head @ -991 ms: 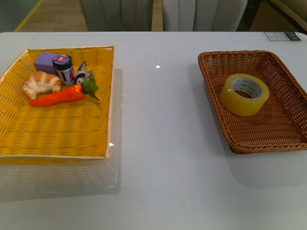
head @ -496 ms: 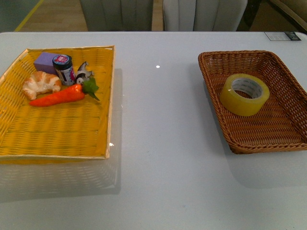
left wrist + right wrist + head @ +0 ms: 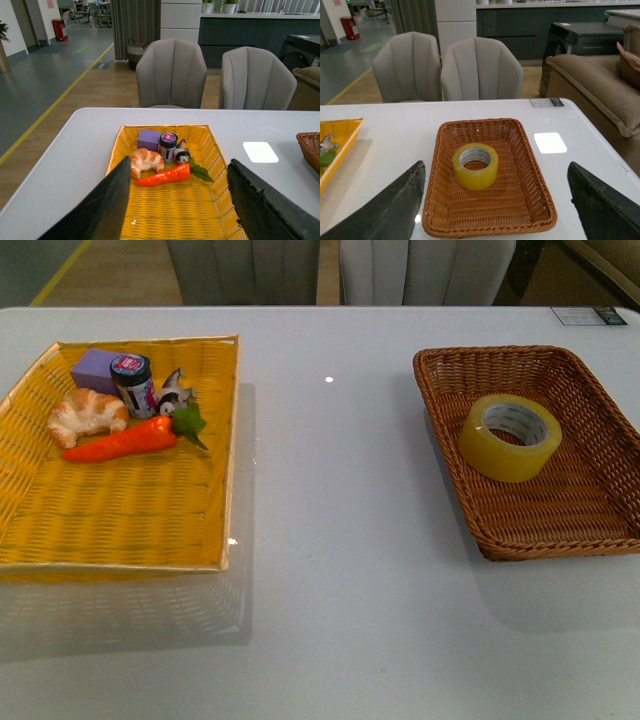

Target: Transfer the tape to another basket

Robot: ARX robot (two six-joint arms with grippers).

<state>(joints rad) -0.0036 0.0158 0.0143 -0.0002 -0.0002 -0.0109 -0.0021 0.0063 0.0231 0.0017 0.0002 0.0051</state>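
Observation:
The tape, a yellowish roll with a white core, lies flat in the dark brown wicker basket at the right of the table. It also shows in the right wrist view, inside the basket. My right gripper is open and empty, held back from the basket and above the table, with the tape ahead between its spread fingers. My left gripper is open and empty, held back from the yellow tray and well above the table. Neither gripper shows in the front view.
The yellow woven tray at the left holds a croissant, a toy carrot, a purple block, a small jar and a small figurine. Grey chairs stand behind the table.

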